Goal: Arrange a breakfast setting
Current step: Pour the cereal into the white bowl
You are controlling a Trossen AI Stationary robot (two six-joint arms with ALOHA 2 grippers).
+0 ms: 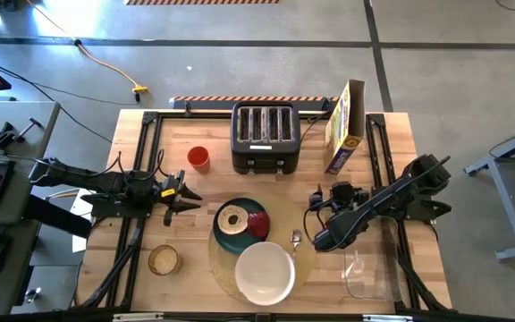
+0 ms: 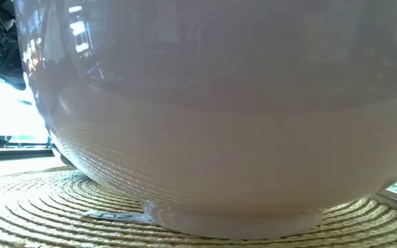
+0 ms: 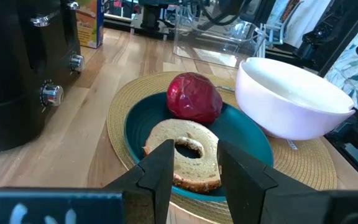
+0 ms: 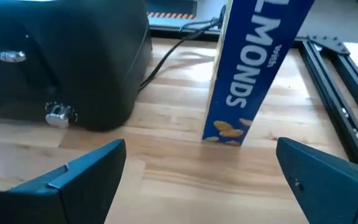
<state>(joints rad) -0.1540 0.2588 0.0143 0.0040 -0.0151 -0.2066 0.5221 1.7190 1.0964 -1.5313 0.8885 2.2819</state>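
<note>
A round tan placemat [image 1: 304, 261] lies at the table's near middle. On it sit a dark teal plate [image 1: 225, 238], a white bowl [image 1: 265, 273] nearer the front, and a small metal spoon [image 1: 296, 238] at the right. The plate carries a tan bagel half [image 1: 233, 220] and a red food item [image 1: 258, 224]. The bowl [image 2: 219, 103] fills the low view, standing by its foot on the placemat [image 2: 33, 213]. My left gripper [image 1: 192, 194] is open and empty just left of the plate; its wrist view shows the bagel half [image 3: 185, 152] beyond the fingers. My right gripper [image 1: 329, 193] is open and empty right of the placemat, facing the far edge.
A black four-slot toaster [image 1: 263, 136] stands at the far middle, with a small red cup [image 1: 198, 158] to its left and a blue and yellow cereal box [image 1: 345, 125] to its right. A clear container [image 1: 365, 268] sits near right; a small round jar with tan contents [image 1: 164, 260] near left.
</note>
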